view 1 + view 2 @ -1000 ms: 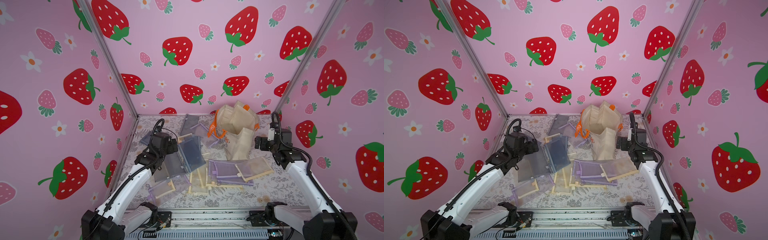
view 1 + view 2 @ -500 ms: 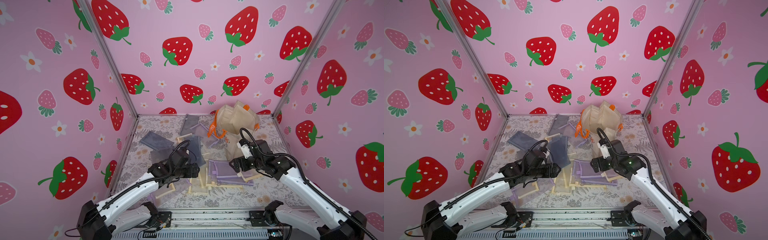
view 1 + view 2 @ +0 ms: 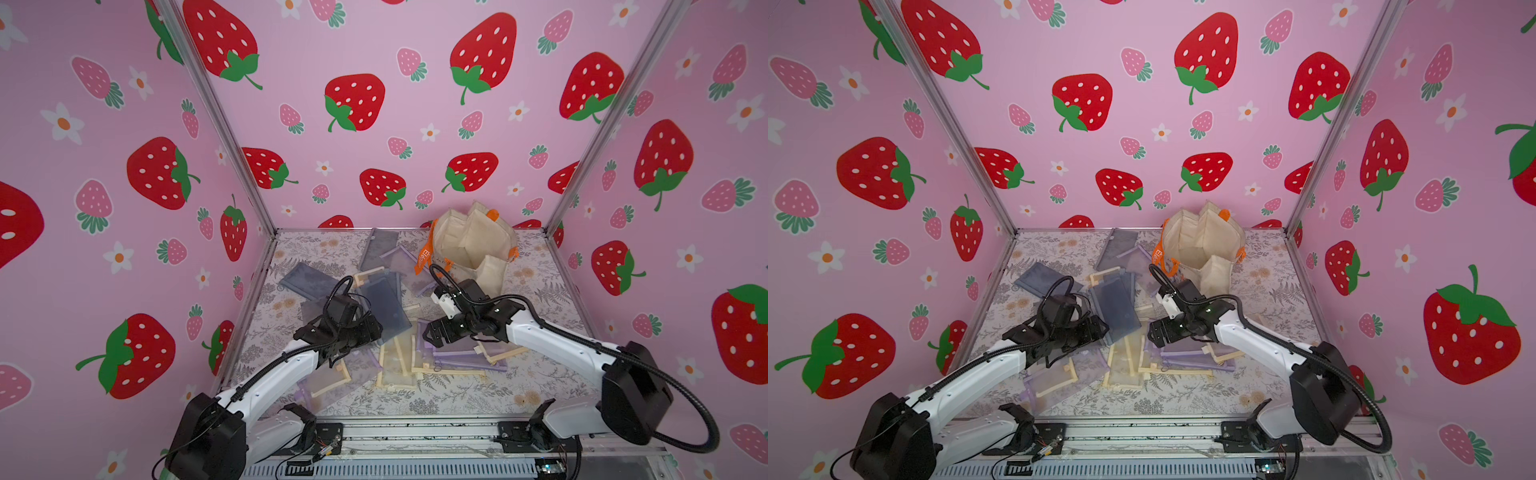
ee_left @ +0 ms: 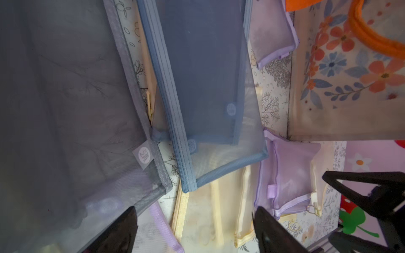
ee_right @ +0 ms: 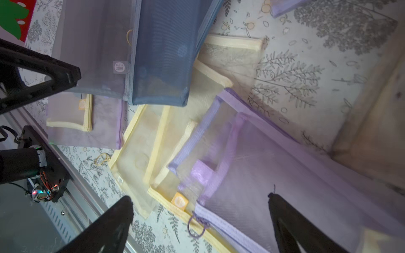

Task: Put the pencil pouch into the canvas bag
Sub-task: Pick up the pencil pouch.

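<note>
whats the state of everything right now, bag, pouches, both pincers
canvas bag: upright at the back, mouth open
blue pouch: flat on top of other pouches, not held
purple pouch: flat, overlapping a yellow one, not held
yellow pouches: flat, partly covered by the others
left pincer: open, empty, above the pouches
right pincer: open, empty, over the purple pouch

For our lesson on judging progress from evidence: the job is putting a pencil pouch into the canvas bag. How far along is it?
Done: nothing visible; the canvas bag stands open at the back, no pouch seen inside. In hand: nothing gripped; the left tool hovers open near the blue pouch, the right tool open over a purple pouch. Left: grasp one, carry it, drop it in.
</note>
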Controlling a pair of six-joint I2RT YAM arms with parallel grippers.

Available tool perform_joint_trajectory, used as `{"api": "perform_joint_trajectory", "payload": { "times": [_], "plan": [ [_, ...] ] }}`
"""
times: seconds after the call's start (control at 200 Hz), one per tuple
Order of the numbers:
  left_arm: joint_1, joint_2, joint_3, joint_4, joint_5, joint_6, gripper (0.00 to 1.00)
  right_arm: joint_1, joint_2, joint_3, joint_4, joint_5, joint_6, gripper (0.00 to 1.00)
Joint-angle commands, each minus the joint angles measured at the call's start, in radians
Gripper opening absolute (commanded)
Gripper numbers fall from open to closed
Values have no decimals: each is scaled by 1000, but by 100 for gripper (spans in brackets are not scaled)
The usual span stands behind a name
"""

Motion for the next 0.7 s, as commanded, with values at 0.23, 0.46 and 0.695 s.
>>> {"api": "perform_joint_trajectory", "payload": {
  "times": [0.23, 0.46, 0.695],
  "plan": [
    [76, 158, -24, 226, 130, 18, 70, 7, 365, 276, 109, -21, 10, 84],
    [82, 233, -41, 306, 162, 15, 64, 7, 479, 347, 136, -80, 33, 70],
    [82, 243, -80, 372, 175, -1, 61, 16, 499, 320, 200, -163, 64, 50]
  ]
}}
